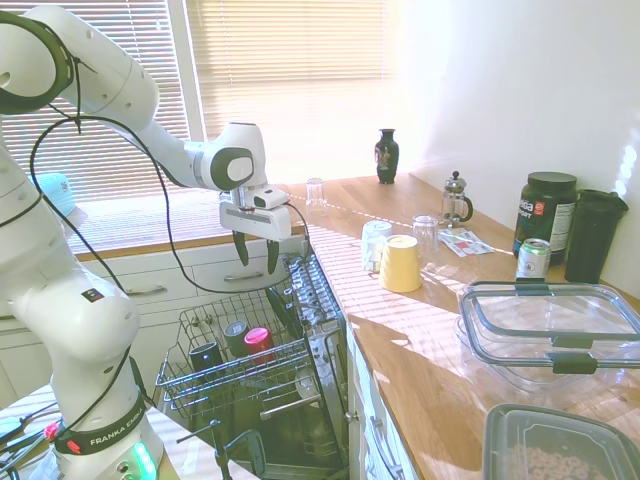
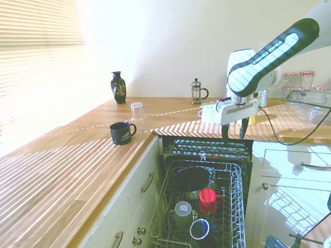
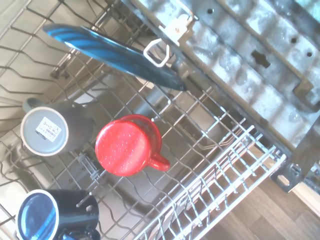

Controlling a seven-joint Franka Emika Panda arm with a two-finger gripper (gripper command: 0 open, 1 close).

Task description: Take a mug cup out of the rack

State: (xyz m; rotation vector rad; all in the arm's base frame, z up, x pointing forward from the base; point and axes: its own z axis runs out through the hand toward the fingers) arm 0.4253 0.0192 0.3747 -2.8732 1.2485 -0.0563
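Looking down through the wrist camera, I see the red mug cup (image 3: 129, 145) sitting upside down in the rack (image 1: 200, 385), almost straight below my claw (image 1: 254, 257), which hangs high, empty, fingers apart.

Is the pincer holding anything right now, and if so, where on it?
Nothing is held. The pincer hangs open and empty above the rack; the red mug sits upside down in the rack, untouched.

Exterior views face opposite sides of rack (image 1: 235, 365); wrist view close above, looking down.
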